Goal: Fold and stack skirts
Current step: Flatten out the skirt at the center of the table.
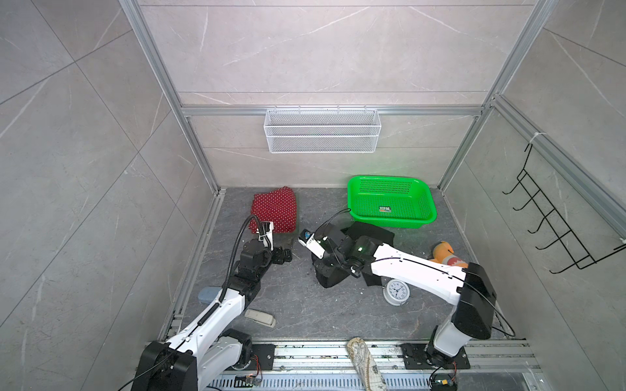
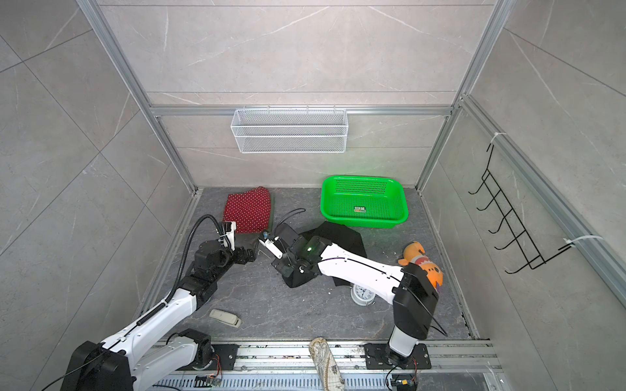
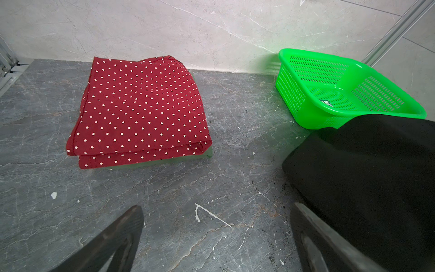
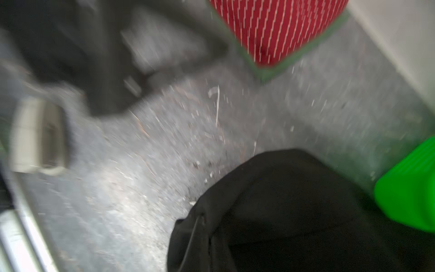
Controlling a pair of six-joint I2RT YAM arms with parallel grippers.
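The red polka-dot skirt (image 1: 276, 210) (image 2: 249, 210) (image 3: 141, 110) lies folded at the back left of the floor. Under it lies the olive green skirt, of which only an edge (image 3: 164, 162) (image 4: 266, 73) shows. The black skirt (image 1: 372, 233) (image 2: 338, 235) (image 3: 367, 169) is spread in front of the green basket. My left gripper (image 1: 283, 255) (image 3: 218, 208) is open and empty, low over bare floor between the red and black skirts. My right gripper (image 1: 330, 270) is shut on a bunched part of the black skirt (image 4: 294, 212), which hides its jaws in the blurred right wrist view.
A green plastic basket (image 1: 391, 201) stands at the back right. Near the right arm lie an orange plush fish (image 1: 447, 255) and a white alarm clock (image 1: 396, 291). A beige device (image 1: 260, 317) and a patterned cloth roll (image 1: 366, 364) lie near the front. A white wire basket (image 1: 321, 130) hangs on the back wall.
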